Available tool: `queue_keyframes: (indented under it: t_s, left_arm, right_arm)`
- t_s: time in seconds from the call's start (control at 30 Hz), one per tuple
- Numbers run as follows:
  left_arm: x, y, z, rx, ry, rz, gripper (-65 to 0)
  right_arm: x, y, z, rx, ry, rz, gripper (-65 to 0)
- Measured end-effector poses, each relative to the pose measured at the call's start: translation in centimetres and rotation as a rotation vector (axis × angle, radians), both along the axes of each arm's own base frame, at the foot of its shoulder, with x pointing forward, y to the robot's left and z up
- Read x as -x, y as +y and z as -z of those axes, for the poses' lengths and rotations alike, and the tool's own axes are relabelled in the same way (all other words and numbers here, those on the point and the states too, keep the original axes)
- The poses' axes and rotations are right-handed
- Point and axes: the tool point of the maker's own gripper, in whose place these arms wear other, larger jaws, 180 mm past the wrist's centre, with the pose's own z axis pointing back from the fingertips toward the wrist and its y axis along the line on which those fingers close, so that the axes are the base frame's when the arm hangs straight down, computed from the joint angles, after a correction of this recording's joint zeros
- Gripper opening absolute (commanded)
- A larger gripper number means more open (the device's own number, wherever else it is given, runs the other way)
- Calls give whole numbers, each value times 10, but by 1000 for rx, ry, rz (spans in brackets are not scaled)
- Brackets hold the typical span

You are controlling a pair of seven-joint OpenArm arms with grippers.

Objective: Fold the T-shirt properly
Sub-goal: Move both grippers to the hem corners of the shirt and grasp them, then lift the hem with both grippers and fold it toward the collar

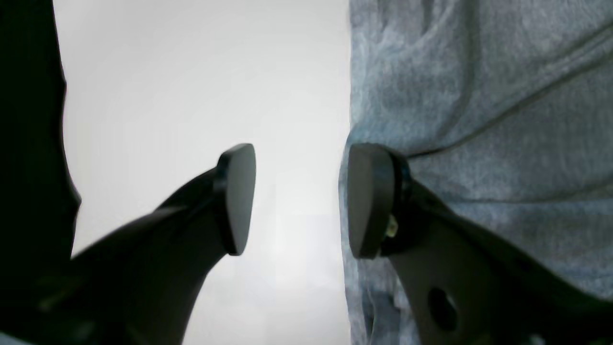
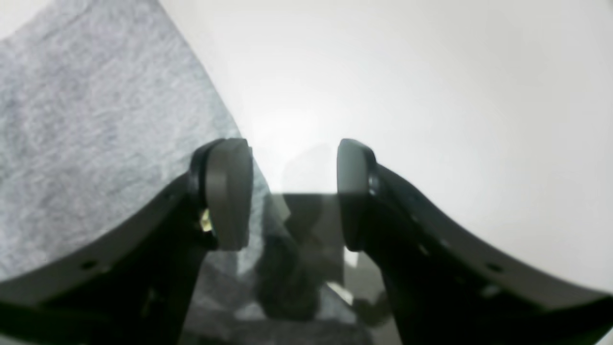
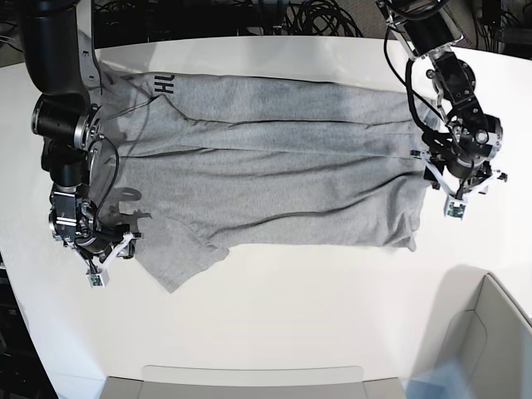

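The heather grey T-shirt (image 3: 274, 166) lies spread out across the white table (image 3: 316, 299), with black letters (image 3: 162, 83) showing at its far left corner. My left gripper (image 3: 474, 193) is at the shirt's right edge. In the left wrist view this gripper (image 1: 301, 201) is open, with one finger (image 1: 366, 201) at the cloth edge (image 1: 479, 120) and the other over bare table. My right gripper (image 3: 112, 256) is at the shirt's lower left, by the sleeve. In the right wrist view it (image 2: 292, 194) is open and empty, with the cloth (image 2: 96, 120) beside its left finger.
A grey bin (image 3: 490, 332) stands at the front right corner. A flat grey tray edge (image 3: 249, 382) runs along the front. Black cables (image 3: 316, 17) lie behind the table's far edge.
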Motion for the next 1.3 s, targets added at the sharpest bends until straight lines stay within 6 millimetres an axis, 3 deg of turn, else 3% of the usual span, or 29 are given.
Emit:
queue_keyframes:
  t_s: [0.1, 0.33, 0.57, 0.73, 0.87, 0.97, 1.13, 1.3]
  left_arm:
    - [0, 0, 0, 1, -2, 0, -338]
    - [5, -1, 4, 2, 13, -1, -338]
    - [5, -1, 4, 3, 13, 0, -338]
    - [1, -1, 1, 2, 3, -1, -336]
    - [-30, -1, -5, 41, -27, -8, -330]
    - [-63, -4, -3, 109, -38, -8, -286]
    - [-91, -13, 19, 208, 31, 0, -271]
    - [-120, -9, 4, 243, 6, -4, -270]
  right_arm:
    - [-2, 10, 2, 23, -3, -28, -354]
    - [-9, 57, 6, 8, -12, -115, -355]
    - [-1, 85, 11, -11, 52, -227, -362]
    - [-1, 90, 11, -14, 60, -242, -485]
    - [2, 90, 14, -24, 56, -239, -565]
    - [3, 89, 14, -42, 47, -235, -569]
    - [5, 89, 16, -42, 60, -233, -569]
    - [6, 89, 17, -41, 63, -232, -569]
